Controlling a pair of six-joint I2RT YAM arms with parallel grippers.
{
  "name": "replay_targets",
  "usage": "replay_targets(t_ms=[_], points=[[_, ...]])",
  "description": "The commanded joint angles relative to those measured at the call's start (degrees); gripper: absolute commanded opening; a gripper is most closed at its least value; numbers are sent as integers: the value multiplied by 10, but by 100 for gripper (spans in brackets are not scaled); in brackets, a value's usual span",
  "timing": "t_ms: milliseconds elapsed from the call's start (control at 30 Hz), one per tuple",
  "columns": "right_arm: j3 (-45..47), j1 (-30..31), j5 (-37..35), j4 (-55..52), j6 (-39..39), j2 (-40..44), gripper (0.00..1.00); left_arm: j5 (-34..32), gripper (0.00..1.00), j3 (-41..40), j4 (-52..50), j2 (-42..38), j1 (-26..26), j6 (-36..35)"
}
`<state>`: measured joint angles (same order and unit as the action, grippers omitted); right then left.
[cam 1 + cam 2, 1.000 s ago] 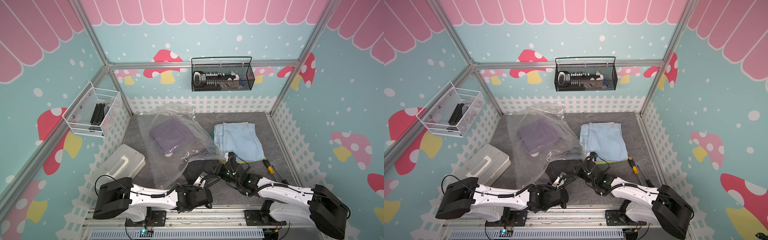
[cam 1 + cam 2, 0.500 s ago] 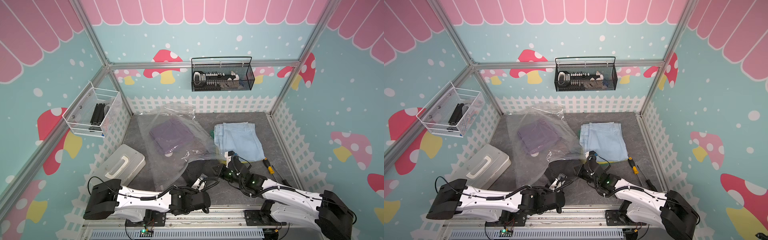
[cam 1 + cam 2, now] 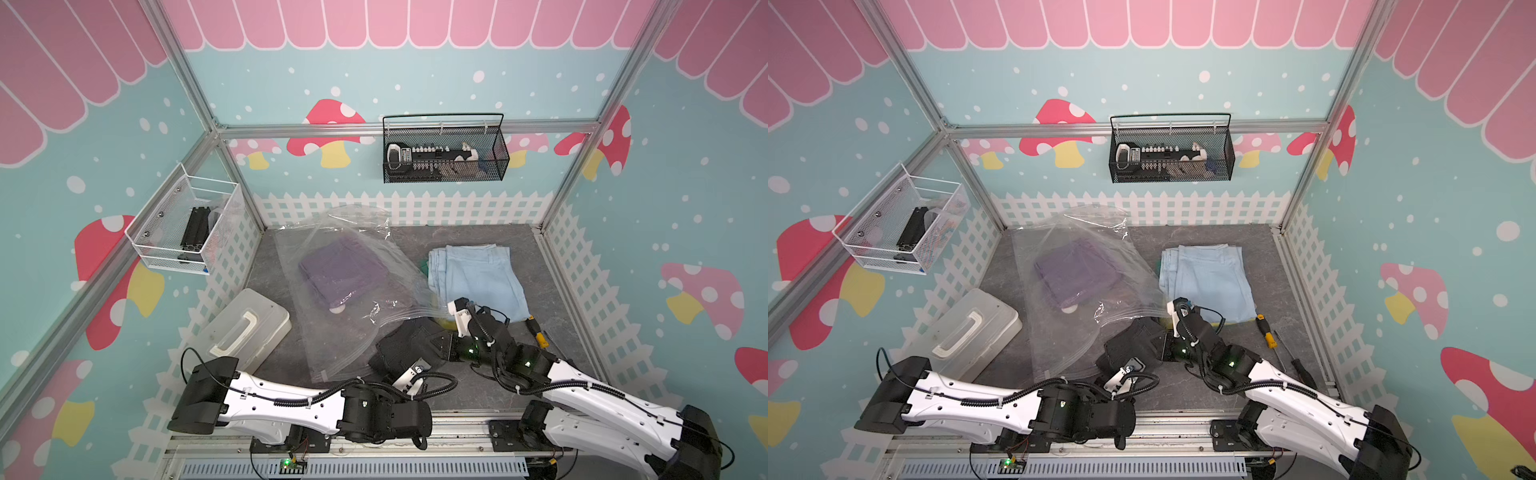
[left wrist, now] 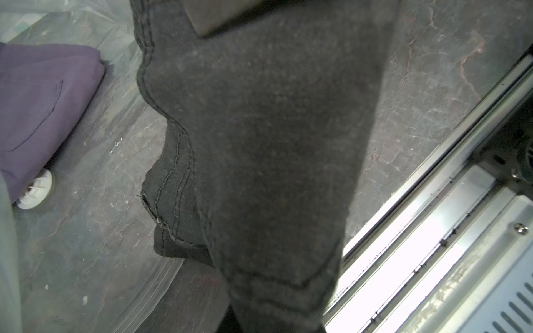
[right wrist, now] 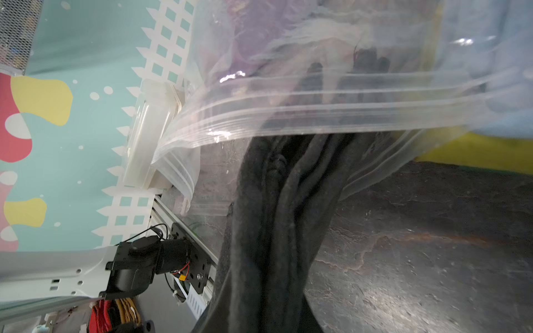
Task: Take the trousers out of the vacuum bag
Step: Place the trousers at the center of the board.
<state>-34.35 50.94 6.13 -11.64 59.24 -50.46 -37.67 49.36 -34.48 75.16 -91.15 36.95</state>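
Since the earlier frame the left arm has drawn back toward the metal rail (image 3: 465, 422) and the right jaws have narrowed.

In both top views, the dark, near-black cloth trousers (image 3: 399, 345) now lie mostly outside the mouth of the large crinkly transparent plastic vacuum bag (image 3: 353, 299). They stretch between the left gripper (image 3: 405, 365) and the right gripper (image 3: 440, 345), so this pair looks nearly freed. The folded purple trousers (image 3: 338, 274) remain inside the bag, beyond both jaws.

Left wrist view: jaws together, clamped on the dark cloth, which hangs below.

Right wrist view: cloth bunches toward the jaws, apparently pinched. The ridged zip-seal edge (image 5: 317, 103) sits just beyond.

No readable writing anywhere.
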Motion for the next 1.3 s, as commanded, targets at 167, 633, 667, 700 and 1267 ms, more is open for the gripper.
replay_targets(t_ms=[167,633,667,700,1267], points=[[-50,6,88,-86,-69,54,1,-34,0,100,37,-2,-2,-61],[-179,6,113,-235,-157,133,1,14,0,237,19,20,-13,-150],[-192,6,110,-249,-165,134,1,19,0,247,19,22,-13,-158],[-201,6,110,-259,-171,135,1,24,0,257,19,24,-13,-166],[-324,6,-52,-405,-195,170,0,114,0,388,38,91,32,-249]])
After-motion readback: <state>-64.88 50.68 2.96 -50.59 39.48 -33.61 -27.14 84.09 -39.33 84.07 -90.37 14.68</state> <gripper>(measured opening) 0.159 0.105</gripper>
